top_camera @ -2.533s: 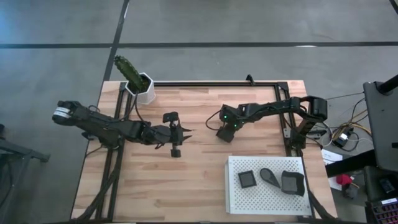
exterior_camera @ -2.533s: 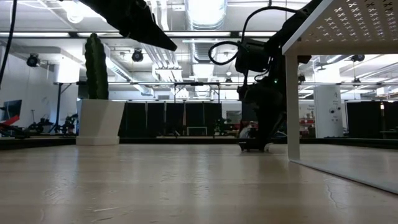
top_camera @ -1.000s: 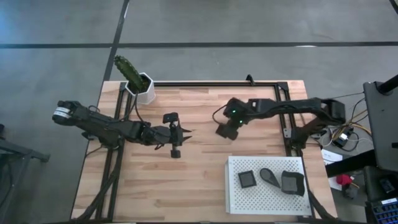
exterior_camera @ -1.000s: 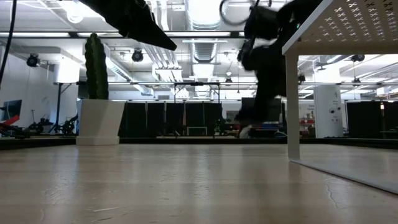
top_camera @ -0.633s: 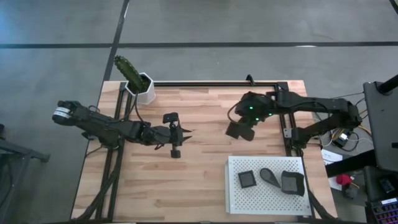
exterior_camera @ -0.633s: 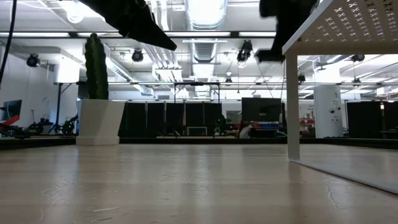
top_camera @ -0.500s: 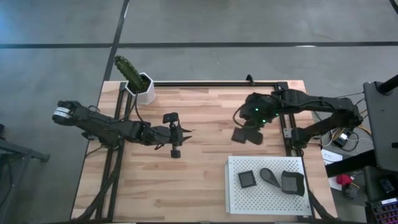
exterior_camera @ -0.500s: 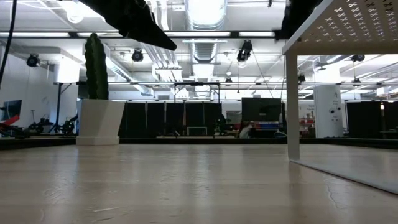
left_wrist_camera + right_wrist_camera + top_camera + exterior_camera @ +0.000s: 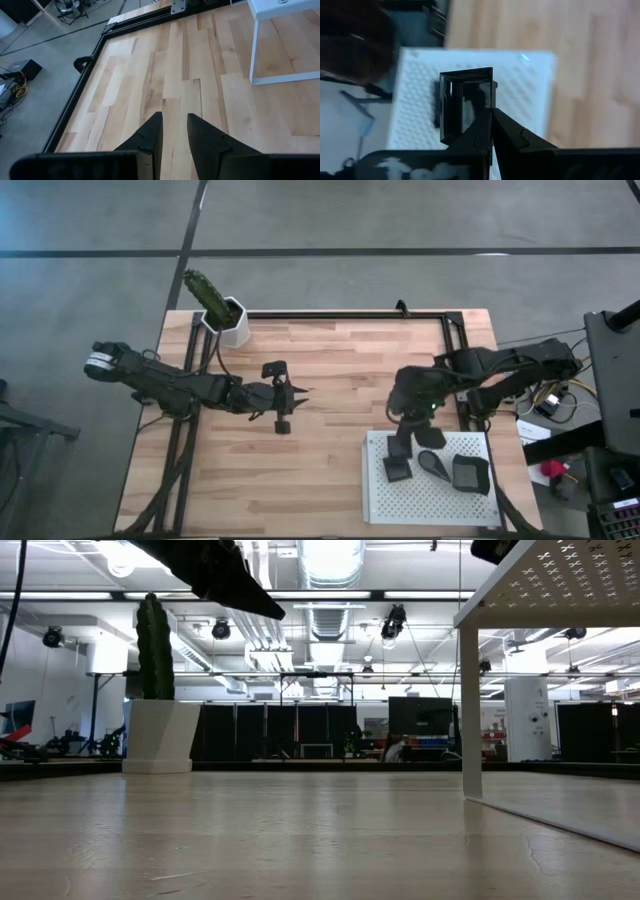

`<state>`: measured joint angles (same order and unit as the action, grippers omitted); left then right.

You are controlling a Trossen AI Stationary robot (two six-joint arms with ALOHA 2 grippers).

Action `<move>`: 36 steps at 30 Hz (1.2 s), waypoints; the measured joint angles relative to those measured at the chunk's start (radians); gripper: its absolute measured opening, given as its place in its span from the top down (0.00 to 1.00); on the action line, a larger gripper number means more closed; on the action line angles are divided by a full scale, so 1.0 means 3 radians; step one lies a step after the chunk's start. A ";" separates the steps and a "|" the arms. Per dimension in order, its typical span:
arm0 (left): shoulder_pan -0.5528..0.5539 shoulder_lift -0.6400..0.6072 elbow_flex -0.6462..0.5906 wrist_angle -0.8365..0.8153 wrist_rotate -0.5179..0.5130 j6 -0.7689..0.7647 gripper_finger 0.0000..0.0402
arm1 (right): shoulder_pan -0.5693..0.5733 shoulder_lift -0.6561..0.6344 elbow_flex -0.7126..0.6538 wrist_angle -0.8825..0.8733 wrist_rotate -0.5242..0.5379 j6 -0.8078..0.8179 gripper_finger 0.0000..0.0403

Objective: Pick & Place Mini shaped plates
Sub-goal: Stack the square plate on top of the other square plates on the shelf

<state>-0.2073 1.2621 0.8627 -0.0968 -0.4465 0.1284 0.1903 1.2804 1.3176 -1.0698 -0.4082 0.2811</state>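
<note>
My right gripper (image 9: 404, 444) hangs over the far-left part of the white perforated tray (image 9: 480, 505), shut on a small dark square plate (image 9: 466, 105). On the tray lie a square plate (image 9: 397, 470), a teardrop plate (image 9: 433, 463) and a larger square plate (image 9: 471, 474), each flat on its base. My left gripper (image 9: 301, 392) hovers left of the table's middle, open by a narrow gap (image 9: 175, 120) and holding nothing. The low view shows the tray's underside (image 9: 560, 575) and the left arm (image 9: 220, 575). My right gripper pinches the square plate by one raised rim (image 9: 489, 107) between its two fingers (image 9: 512, 137), coming from above and pointing down toward the table's near edge. The plate is lifted clear, tilted on edge, over the tray and the square plate lying there.
A white pot with a green cactus (image 9: 228, 320) stands at the table's far-left corner. A black frame rail (image 9: 340, 314) runs along the far edge and down the right side. The tray stands raised on legs (image 9: 468, 710) at the near right. Bare wood lies between the arms.
My right gripper, now shut on the square plate, has swung from the table's middle toward the right and near edge. It now hangs over the tray's far-left part and has turned to point toward the near edge. The left arm has kept still.
</note>
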 joint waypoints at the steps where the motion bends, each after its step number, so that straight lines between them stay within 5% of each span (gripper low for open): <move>1: 0.0000 0.0000 0.0000 0.0000 0.0000 -0.0001 0.79 | 0.0040 -0.0002 -0.0045 0.0167 -0.0057 0.0042 0.98; 11: -0.0001 0.0000 0.0000 0.0000 0.0000 -0.0004 0.79 | 0.0375 0.0121 -0.0309 0.0726 -0.0214 0.0448 0.98; 22: -0.0001 0.0000 0.0000 0.0000 0.0000 -0.0006 0.79 | 0.0414 0.0405 -0.0324 0.0709 -0.0316 0.0348 0.98; 36: -0.0001 0.0000 0.0000 0.0049 -0.0001 -0.0006 0.79 | 0.0413 0.0265 -0.0324 0.0609 -0.0327 0.0421 0.98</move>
<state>-0.2075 1.2621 0.8627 -0.0822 -0.4469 0.1265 0.3141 1.3600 1.2205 -0.8870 -0.5064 0.4074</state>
